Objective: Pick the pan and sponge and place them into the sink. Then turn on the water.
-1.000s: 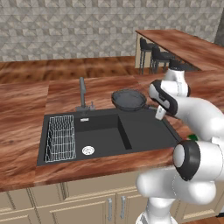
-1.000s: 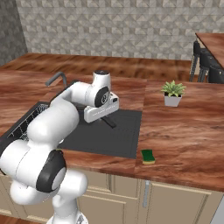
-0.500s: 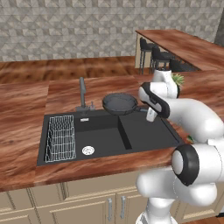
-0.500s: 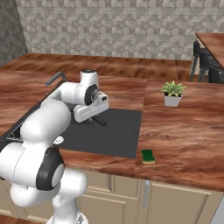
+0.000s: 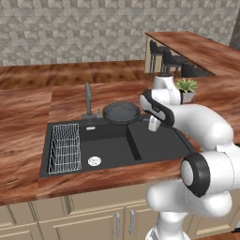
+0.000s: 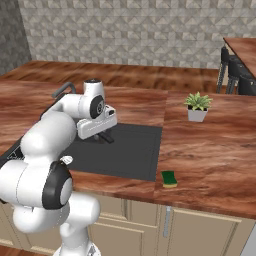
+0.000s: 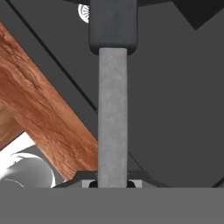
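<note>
My gripper (image 5: 152,123) is shut on the long handle (image 7: 112,113) of the black pan (image 5: 121,112). I hold the pan level above the back of the black sink (image 5: 154,146), just right of the dark faucet (image 5: 87,101). No water runs from the faucet. In the hand view the handle runs straight up from my gripper (image 7: 112,183), with the silver drain (image 7: 84,11) beyond it. The yellow and green sponge (image 6: 169,178) lies on the counter near its front edge, right of the sink. In the right base view my gripper (image 6: 103,137) hangs over the drainboard (image 6: 130,150), and the arm hides the pan.
A wire rack (image 5: 64,147) sits in the left of the basin beside the drain (image 5: 94,161). A small potted plant (image 5: 186,89) stands on the counter behind and right of the sink. Bar stools (image 5: 171,60) stand at a raised counter at the far right.
The arm has carried the pan leftwards and slightly lower, from the counter at the sink's right rear to above the sink by the faucet. The grip on the handle is unchanged.
</note>
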